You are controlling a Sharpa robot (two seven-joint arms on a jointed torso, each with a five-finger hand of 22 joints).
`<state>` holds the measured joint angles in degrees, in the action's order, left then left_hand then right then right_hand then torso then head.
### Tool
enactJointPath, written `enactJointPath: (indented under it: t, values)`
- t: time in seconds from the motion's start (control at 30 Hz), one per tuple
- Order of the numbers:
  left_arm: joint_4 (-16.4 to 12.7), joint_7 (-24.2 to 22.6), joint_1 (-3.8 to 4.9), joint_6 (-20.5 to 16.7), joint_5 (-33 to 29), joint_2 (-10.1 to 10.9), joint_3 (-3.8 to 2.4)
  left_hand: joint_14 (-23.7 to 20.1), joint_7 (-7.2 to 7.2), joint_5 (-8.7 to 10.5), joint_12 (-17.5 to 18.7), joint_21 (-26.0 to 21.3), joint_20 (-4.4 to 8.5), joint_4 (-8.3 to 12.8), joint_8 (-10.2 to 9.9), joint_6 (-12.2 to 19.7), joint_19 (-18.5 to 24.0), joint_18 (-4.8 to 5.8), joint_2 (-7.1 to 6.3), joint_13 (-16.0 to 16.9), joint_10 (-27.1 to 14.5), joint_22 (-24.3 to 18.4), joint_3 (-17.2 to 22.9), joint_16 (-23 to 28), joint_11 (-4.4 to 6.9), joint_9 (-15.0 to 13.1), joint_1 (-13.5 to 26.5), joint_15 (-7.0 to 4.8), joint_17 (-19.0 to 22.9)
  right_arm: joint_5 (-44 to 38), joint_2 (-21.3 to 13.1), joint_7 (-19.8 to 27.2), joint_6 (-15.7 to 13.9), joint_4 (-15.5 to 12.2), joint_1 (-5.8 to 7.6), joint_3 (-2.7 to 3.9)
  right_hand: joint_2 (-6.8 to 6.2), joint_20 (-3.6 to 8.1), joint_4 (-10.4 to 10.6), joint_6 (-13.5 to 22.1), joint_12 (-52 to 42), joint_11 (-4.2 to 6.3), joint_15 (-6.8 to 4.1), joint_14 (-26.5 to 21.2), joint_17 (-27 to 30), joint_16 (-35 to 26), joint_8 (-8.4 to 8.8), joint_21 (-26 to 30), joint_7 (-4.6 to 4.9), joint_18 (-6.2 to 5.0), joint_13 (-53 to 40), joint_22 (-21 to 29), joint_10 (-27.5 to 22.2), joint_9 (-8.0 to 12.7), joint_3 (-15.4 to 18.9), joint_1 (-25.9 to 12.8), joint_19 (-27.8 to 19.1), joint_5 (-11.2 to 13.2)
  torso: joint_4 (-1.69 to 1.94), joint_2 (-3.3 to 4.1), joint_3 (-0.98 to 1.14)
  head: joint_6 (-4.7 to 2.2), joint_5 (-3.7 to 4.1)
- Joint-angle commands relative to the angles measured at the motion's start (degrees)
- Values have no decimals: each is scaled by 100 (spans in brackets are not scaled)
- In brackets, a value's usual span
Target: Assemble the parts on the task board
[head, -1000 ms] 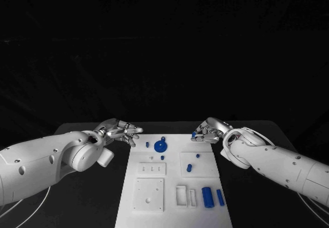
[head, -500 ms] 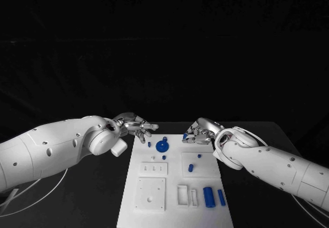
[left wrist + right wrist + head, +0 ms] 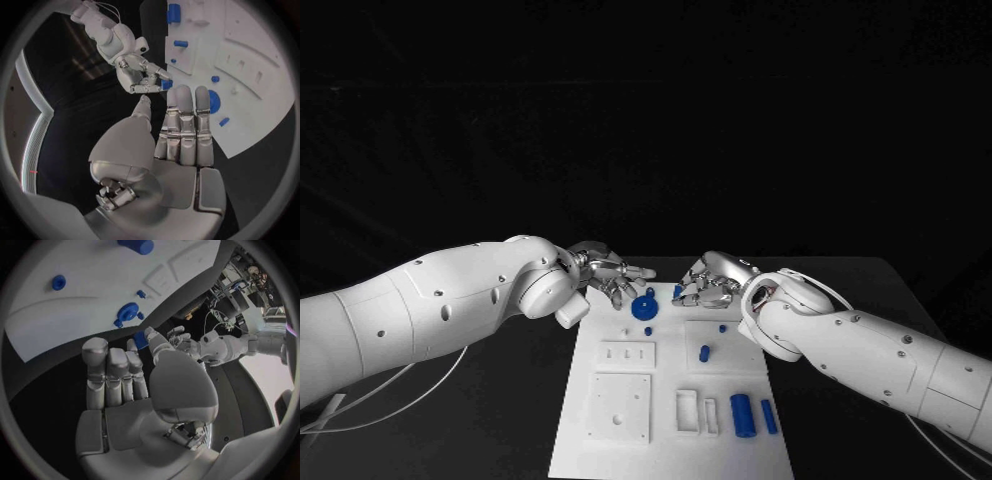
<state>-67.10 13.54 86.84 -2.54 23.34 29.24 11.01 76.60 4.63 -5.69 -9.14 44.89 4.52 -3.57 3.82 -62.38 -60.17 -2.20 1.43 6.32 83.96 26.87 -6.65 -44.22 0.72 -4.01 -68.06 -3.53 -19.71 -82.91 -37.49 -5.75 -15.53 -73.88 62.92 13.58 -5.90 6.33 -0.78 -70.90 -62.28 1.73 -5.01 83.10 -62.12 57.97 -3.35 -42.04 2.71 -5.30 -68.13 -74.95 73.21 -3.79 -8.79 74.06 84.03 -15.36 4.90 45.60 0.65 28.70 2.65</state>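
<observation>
Hands meet over the far end of the white task board [image 3: 672, 400]. Left hand [image 3: 606, 272] hovers with fingers spread, holding nothing. Right hand [image 3: 708, 283] pinches a small blue part [image 3: 166, 84], which the left wrist view shows way clearer. Round blue disc [image 3: 645, 306] sits between them.

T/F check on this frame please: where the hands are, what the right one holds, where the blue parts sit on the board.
1. The right hand pinches a small blue part. True.
2. The left hand grips the blue disc. False: the disc lies on the task board, and the left hand holds nothing.
3. Two blue cylinders lie at the board's near right. True.
4. Both hands are at the board's near end. False: they are at its far end.
</observation>
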Motion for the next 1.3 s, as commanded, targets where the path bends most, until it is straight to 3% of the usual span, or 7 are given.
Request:
enactJointPath:
  t: [0.03, 0.23, 0.37, 0.83, 0.93, 1.07, 1.3]
  values:
    - [23, 351, 26, 100, 289, -75, -3, -39, 29, 70, 136, -108, -37, -92, -2, -18, 34, 28, -50, -30, 238, -52, 37, 115, -56, -3, 109, 47, 76, -78, 32, -57, 110, -42, 1, -7, 1, 27, 27, -1, 7, 2, -43, 7, 1, -24, -23, -7, -3, 35, 6, -11, -13, -9, -1, -54, 307, 19, 4, 3, -3, 3, -3]
    - [52, 529, 26, 233, 460, -187, -3, -14, 35, 143, 308, -294, -68, -281, -3, -17, -20, 25, -220, -31, 230, -126, 209, 316, -90, -6, 272, 78, 161, -83, 74, -81, 106, -95, 1, -12, 2, 28, 28, 3, 6, 3, -43, 9, -2, -22, -24, -4, -2, 30, 5, -11, -15, -9, -6, -52, 307, 8, 7, 1, -4, 7, -12]
    - [79, 649, 26, 310, 546, -247, -3, -21, 37, 149, 323, -310, -71, -317, -2, -11, -18, 26, -227, -30, 223, -129, 227, 333, -96, -6, 298, 83, 164, -87, 100, -93, 109, -130, 1, -14, 2, 28, 28, 3, 6, 3, -43, 9, -2, -22, -24, -4, -2, 30, 5, -11, -15, -9, -6, -52, 307, 8, 3, 3, -5, 0, -19]
    - [173, 699, 21, 514, 607, -377, -3, -15, 40, 5, 379, -391, -75, -11, -5, -10, -35, 30, 131, -39, 224, -105, 67, 404, -97, -1, 202, 88, 165, -107, 179, -121, 158, -205, 1, -15, 4, 25, 37, 11, 11, 1, -42, 8, -2, -31, -23, 8, 0, 22, 7, -9, -20, -9, -13, -65, 307, 0, 2, 6, -9, 10, -16]
    - [177, 703, 21, 564, 608, -391, -3, -20, 40, -41, 385, -397, -77, 8, -3, -13, -32, 31, 145, -42, 218, -104, 68, 410, -98, -3, 184, 90, 165, -116, 191, -126, 166, -224, 1, -15, 4, 25, 37, 11, 11, 1, -42, 8, -2, -31, -23, 8, 0, 22, 7, -9, -20, -9, -13, -65, 307, 0, 10, 1, -11, 16, -12]
    - [203, 714, 20, 636, 608, -421, -3, -26, 31, -292, 401, -407, -76, 61, -3, -55, -30, 34, 190, -54, 217, -99, 69, 419, -93, -4, 138, 89, 166, -125, 199, -133, 180, -246, 1, -15, 4, 24, 37, 6, 10, 5, -42, 9, -1, -34, -25, 3, -3, 19, 5, -11, -21, -10, -15, -65, 308, -10, 17, 2, -11, 22, -8]
    - [242, 706, 16, 701, 609, -458, -3, -32, 34, -343, 417, -422, -78, 116, -6, -47, -25, 36, 265, -67, 213, -96, 74, 431, -94, 0, 88, 91, 169, -147, 225, -146, 228, -263, 1, -15, 4, 24, 37, 6, 10, 5, -42, 9, -1, -34, -25, 3, -3, 19, 5, -11, -21, -10, -15, -65, 308, -10, 6, 3, -16, 18, -9]
